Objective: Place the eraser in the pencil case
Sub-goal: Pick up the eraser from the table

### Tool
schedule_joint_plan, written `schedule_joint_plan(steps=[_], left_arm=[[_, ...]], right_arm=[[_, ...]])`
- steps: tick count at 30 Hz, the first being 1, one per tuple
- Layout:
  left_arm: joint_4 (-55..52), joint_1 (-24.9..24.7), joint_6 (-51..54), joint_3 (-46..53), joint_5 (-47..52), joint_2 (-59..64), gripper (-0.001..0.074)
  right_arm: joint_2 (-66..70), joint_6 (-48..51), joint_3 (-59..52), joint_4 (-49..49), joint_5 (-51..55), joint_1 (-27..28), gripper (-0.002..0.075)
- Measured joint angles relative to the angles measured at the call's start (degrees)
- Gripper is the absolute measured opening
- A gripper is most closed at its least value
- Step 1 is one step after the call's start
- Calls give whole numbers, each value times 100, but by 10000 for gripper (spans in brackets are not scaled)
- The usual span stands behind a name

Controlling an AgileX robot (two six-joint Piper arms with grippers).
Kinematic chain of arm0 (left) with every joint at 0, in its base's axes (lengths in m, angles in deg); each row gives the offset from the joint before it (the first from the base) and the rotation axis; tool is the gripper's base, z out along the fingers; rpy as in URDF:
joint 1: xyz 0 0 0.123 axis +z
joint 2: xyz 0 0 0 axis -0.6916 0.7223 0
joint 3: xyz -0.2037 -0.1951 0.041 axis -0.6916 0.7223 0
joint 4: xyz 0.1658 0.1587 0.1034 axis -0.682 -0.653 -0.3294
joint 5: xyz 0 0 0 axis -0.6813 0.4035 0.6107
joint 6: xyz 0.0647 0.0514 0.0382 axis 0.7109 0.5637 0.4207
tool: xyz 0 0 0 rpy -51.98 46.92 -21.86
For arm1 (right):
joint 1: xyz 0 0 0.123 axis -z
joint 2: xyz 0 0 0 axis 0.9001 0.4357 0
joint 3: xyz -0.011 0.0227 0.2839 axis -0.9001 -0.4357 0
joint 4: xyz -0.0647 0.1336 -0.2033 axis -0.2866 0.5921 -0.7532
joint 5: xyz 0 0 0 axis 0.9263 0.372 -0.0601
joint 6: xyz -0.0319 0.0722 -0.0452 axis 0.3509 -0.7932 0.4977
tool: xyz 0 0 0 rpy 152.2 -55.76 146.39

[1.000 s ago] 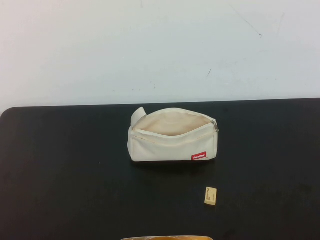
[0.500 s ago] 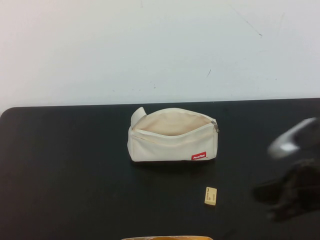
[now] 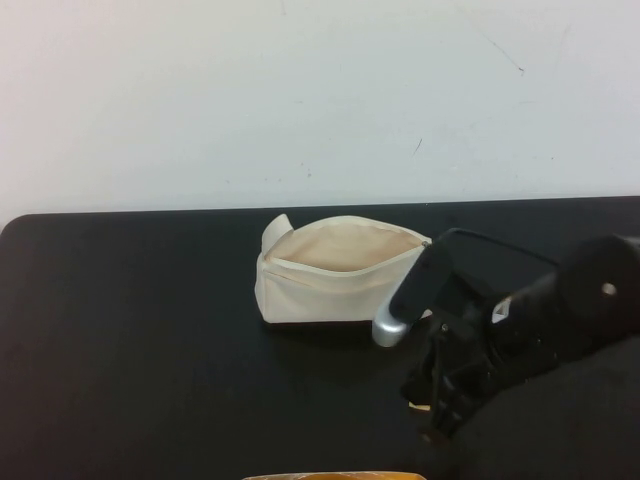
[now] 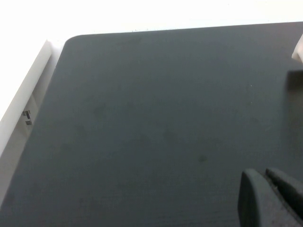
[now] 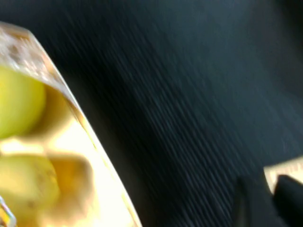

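The cream-white fabric pencil case [image 3: 335, 270] lies unzipped on the black table [image 3: 130, 330]; the right gripper [image 3: 432, 400] hangs low just in front of it, over the small pale cream eraser [image 5: 285, 170], finger spacing unclear; the left gripper [image 4: 270, 198] hovers off to the side, fingers together

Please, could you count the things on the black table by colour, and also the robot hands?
Cream-white: 1, the pencil case, zipper open.
Pale cream-yellow: 1, the eraser, mostly hidden under the right hand.
Orange-yellow: 1, the open box at the front edge, counted with its contents.
Dark robot hands: 2, the right hand over the eraser, the left hand low over bare table.
Total: 5.
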Motion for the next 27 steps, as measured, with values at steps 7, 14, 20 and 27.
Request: schedule_joint_plan(steps=[7,14,20,27], left_arm=[[0,0,0,0,0,0,-1],[0,0,3,0,0,0,-1],[0,0,12,0,0,0,-1],[0,0,24,0,0,0,-1]], right_arm=[[344,-2821,608,-2038,823,0,500],[702,-4292,684,-2274,513,0,594],[1266,-4706,988,-2311,379,0,599],[1753,-4865,1234,-2401,326,0,588]])
